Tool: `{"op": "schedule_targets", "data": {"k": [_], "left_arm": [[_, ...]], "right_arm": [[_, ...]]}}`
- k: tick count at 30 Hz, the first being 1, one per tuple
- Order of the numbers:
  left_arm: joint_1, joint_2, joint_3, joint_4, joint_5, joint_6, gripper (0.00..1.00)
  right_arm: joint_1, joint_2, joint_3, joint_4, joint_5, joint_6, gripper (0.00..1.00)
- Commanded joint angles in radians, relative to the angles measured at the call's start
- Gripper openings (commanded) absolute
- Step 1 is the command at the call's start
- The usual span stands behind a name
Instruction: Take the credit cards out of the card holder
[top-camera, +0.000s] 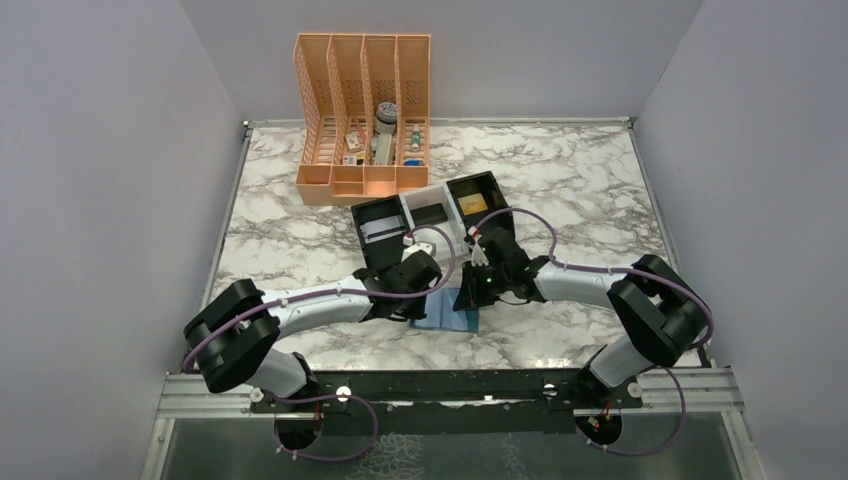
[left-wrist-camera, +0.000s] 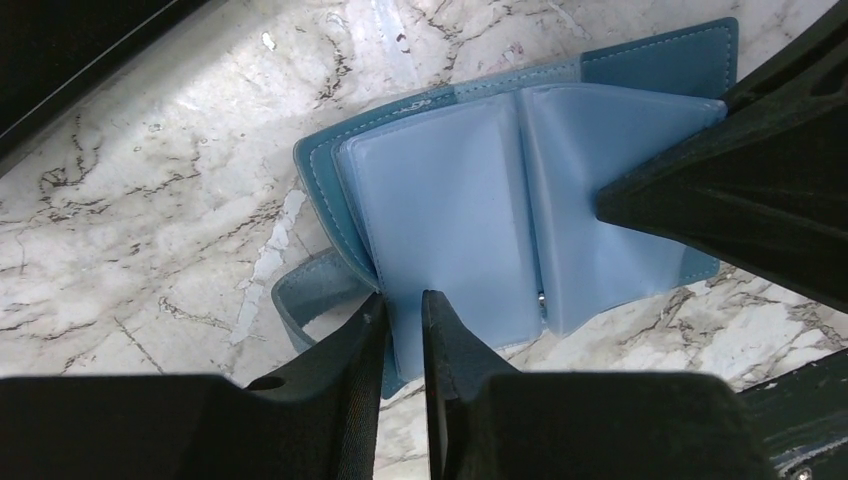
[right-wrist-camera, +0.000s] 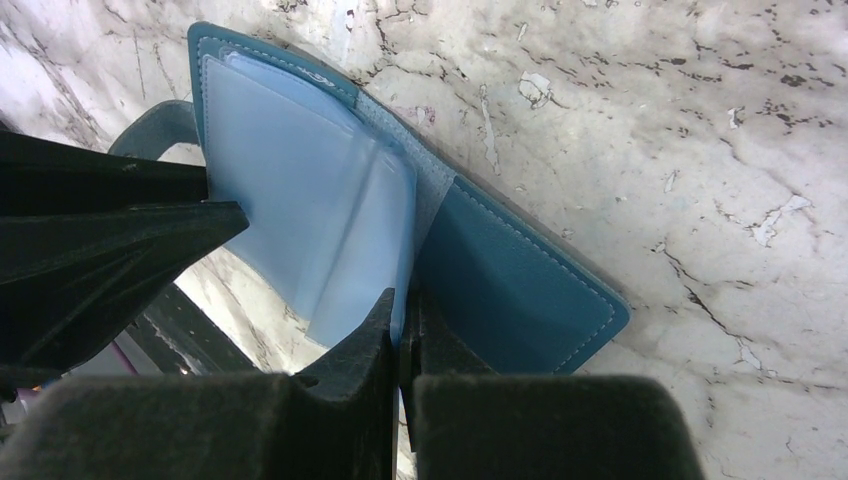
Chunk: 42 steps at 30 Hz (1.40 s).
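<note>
Our white-shelled, black-jointed left arm (top-camera: 300, 308) reaches from its near-left base toward the middle. The matching right arm (top-camera: 585, 280) comes in from the near right, and both wrists meet at the centre, tipped downward. The left arm's black two-finger gripper (left-wrist-camera: 404, 305) has its jaws narrowly parted — a slim gap shows between them. The right arm's black gripper (right-wrist-camera: 403, 305) is pressed closed on a clear sleeve of the light-blue bifold card holder (right-wrist-camera: 520, 290).
</note>
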Motion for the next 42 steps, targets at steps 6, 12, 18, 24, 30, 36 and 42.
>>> {"op": "schedule_targets", "data": {"k": [6, 12, 18, 24, 30, 36, 42], "left_arm": [[-0.039, -0.018, 0.042, 0.228, 0.258, -0.063, 0.14], [-0.041, -0.021, 0.048, 0.187, 0.22, -0.061, 0.11], [-0.041, -0.051, 0.07, -0.046, 0.0, -0.069, 0.18], [-0.041, -0.126, 0.016, -0.157, -0.111, -0.115, 0.41], [-0.041, -0.237, 0.015, -0.221, -0.148, -0.14, 0.55], [-0.041, -0.339, 0.068, -0.253, -0.179, -0.099, 0.68], [-0.031, -0.397, 0.14, -0.297, -0.283, -0.006, 0.93]], "right_arm": [[0.014, 0.06, 0.0, 0.03, 0.014, 0.005, 0.02], [0.014, 0.058, 0.005, 0.024, 0.013, 0.002, 0.02], [0.014, -0.004, 0.041, -0.059, 0.081, -0.043, 0.07], [0.014, -0.08, 0.071, -0.15, 0.145, -0.097, 0.3], [0.014, -0.16, 0.129, -0.281, 0.277, -0.163, 0.46], [0.013, -0.233, 0.22, -0.421, 0.518, -0.199, 0.5], [0.014, -0.425, 0.228, -0.343, 0.728, -0.233, 0.58]]}}
